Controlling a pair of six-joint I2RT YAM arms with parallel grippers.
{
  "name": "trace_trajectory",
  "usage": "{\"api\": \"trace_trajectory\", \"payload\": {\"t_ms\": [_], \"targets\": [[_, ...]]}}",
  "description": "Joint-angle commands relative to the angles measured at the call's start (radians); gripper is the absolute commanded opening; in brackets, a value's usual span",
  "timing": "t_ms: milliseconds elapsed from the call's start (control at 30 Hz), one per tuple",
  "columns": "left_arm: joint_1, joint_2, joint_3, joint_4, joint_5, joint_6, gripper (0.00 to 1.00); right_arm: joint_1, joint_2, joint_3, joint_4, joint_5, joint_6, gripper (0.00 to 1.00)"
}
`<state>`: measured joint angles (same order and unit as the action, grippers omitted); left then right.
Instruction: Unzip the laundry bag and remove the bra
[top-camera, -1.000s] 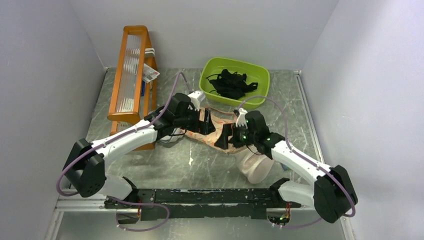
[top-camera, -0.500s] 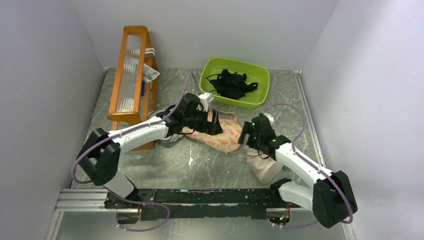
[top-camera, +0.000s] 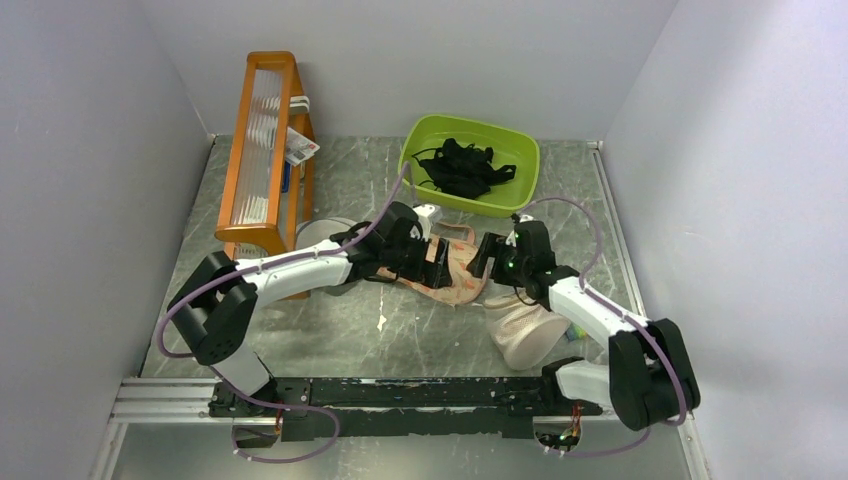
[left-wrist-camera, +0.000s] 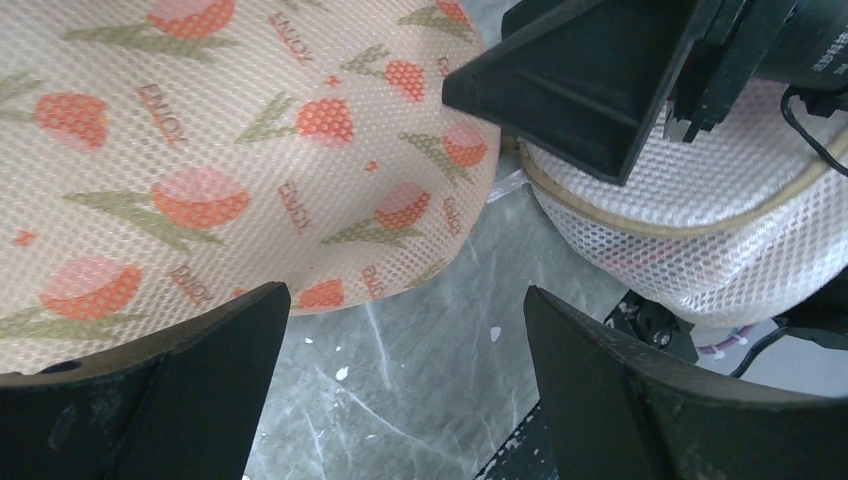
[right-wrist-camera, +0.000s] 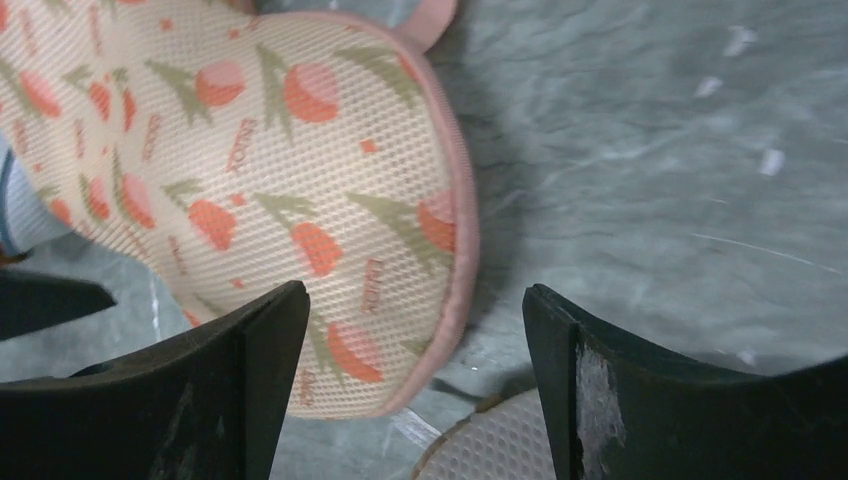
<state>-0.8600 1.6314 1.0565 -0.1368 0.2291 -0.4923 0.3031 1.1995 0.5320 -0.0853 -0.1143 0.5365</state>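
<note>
So far, little is done: the laundry bag (right-wrist-camera: 330, 170) lies on the surface (top-camera: 340, 330), seemingly zipped, with no bra showing. The left hand (left-wrist-camera: 405, 300) and right hand (right-wrist-camera: 415, 295) hover over one lobe, fingers apart and empty. Unzipping and removal remain.

This is a robot test cell in a lab, not a home. 3 plain pale walls (top-camera: 90, 150) box in a small grey marbled tabletop (top-camera: 330, 340). A left arm (top-camera: 290, 270) and a right arm (top-camera: 590, 310), both white and black, are mounted by an aluminium rail (top-camera: 160, 405) at the near edge. Purple cables (top-camera: 560, 205) loop from them. The only household things are a printed laundry bag (top-camera: 460, 275), a plain white mesh bag, a green tub (top-camera: 470, 121) of black garments (top-camera: 465, 165) and an orange rack (top-camera: 262, 140).
</note>
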Motion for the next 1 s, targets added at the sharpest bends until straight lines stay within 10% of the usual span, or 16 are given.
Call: {"api": "trace_trajectory", "payload": {"t_ms": [0,400,600,967], "targets": [[-0.003,-0.022,0.000,-0.014,-0.046,0.044,1.00,-0.001,0.064,-0.014,0.161,-0.207,-0.007,0.78],[-0.009,-0.111,-0.076,0.024,-0.087,0.124,1.00,0.044,0.271,0.081,0.374,-0.423,0.078,0.68],[-0.096,-0.139,-0.052,-0.053,-0.333,0.268,1.00,0.044,0.256,0.125,0.288,-0.305,0.022,0.69],[-0.309,-0.214,-0.137,-0.117,-0.512,0.970,0.99,0.042,0.149,0.098,0.205,-0.174,-0.071,0.70]]}}
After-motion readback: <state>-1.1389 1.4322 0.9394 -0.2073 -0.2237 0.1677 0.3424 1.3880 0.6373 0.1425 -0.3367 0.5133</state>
